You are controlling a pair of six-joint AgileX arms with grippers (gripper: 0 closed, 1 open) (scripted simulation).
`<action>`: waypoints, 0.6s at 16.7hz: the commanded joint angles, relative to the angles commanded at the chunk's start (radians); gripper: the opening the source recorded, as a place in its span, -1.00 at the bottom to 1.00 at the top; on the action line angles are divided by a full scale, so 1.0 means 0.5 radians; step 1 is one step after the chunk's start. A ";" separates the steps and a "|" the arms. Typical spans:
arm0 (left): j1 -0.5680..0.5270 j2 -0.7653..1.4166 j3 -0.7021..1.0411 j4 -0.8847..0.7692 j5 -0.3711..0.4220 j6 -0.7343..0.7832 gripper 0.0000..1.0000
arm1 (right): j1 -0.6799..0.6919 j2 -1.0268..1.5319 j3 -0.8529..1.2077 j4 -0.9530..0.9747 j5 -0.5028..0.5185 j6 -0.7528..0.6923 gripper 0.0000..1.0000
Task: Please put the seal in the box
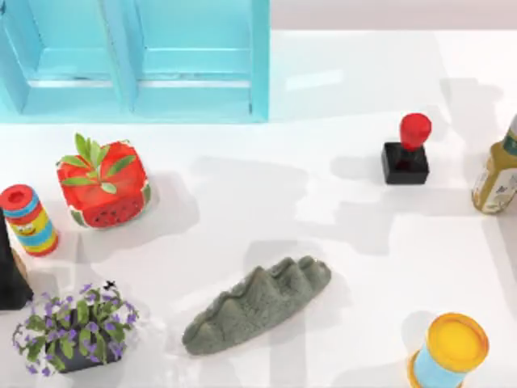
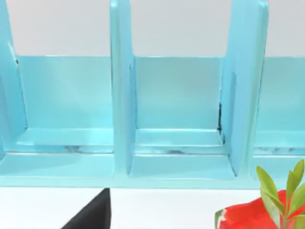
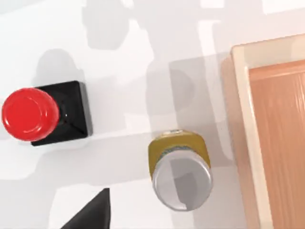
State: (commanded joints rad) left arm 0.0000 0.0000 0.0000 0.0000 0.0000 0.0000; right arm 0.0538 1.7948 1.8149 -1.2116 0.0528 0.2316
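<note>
Seal (image 1: 406,152): upright, right of centre.
Box (image 1: 133,61): far left.
Nearby: bottle (image 1: 499,171) right of the seal; watermelon planter (image 1: 102,183) left.
Claws: state cannot be told.

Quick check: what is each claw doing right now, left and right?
Left claw: cannot be told; it faces the box.
Right claw: cannot be told; it hangs above the table near the seal, not holding it.

Seal (image 1: 406,152): glossy red knob, plastic-looking; base block matt black. Box (image 1: 260,73): smooth turquoise walls, faint sheen, painted look. Table (image 1: 339,226): white, smooth, slightly reflective. Grey-green ridged lump (image 1: 257,305): rough, stone-like, matt. Bottle (image 3: 181,174): silvery metallic-looking cap. Tray (image 3: 276,129): wood-grain panel, pale smooth rim
</note>
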 joint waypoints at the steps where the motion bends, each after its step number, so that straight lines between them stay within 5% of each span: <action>1: 0.000 0.000 0.000 0.000 0.000 0.000 1.00 | 0.043 0.151 0.141 -0.086 0.000 0.019 1.00; 10: 0.000 0.000 0.000 0.000 0.000 0.000 1.00 | 0.419 1.036 1.031 -0.497 -0.028 0.142 1.00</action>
State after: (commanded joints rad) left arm 0.0000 0.0000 0.0000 0.0000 0.0000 0.0000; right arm 0.2634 2.3129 2.3302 -1.4601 0.0387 0.3025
